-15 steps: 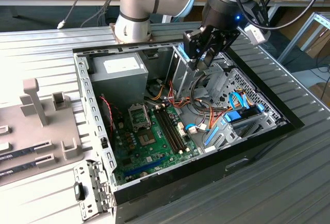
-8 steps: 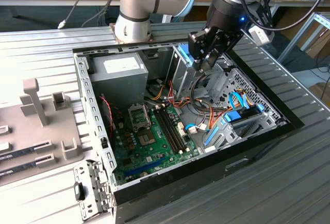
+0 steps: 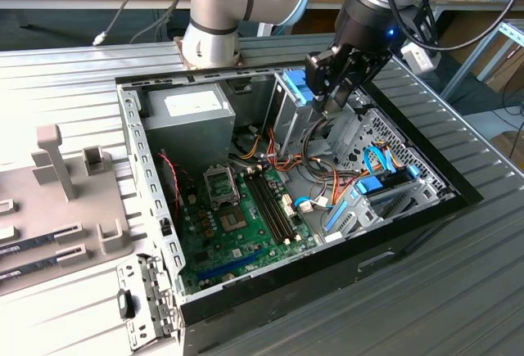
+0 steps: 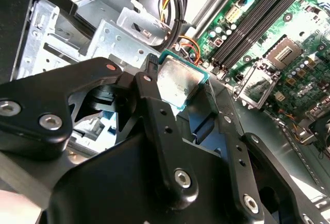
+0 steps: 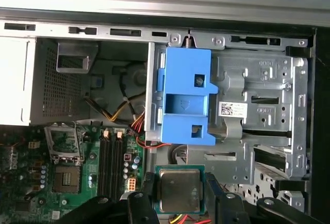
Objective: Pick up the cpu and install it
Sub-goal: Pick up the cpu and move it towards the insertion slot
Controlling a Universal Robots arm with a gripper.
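While the gripper (image 3: 332, 101) hangs above the open computer case (image 3: 131, 151), you can see in both wrist views that its fingers are closed on the cpu (image 5: 179, 190). They pinch it by two opposite edges and leave the silver top showing. I judge the pick-up step done: the chip is in the air, over the metal drive cage (image 5: 258, 121) on the exterior view's right side of the case. The install is not yet done. The motherboard's cpu socket (image 3: 232, 221) looks empty, with its hinged frame (image 3: 219, 182) raised. It sits well apart from the chip, to the exterior view's left of the memory slots (image 3: 270, 200).
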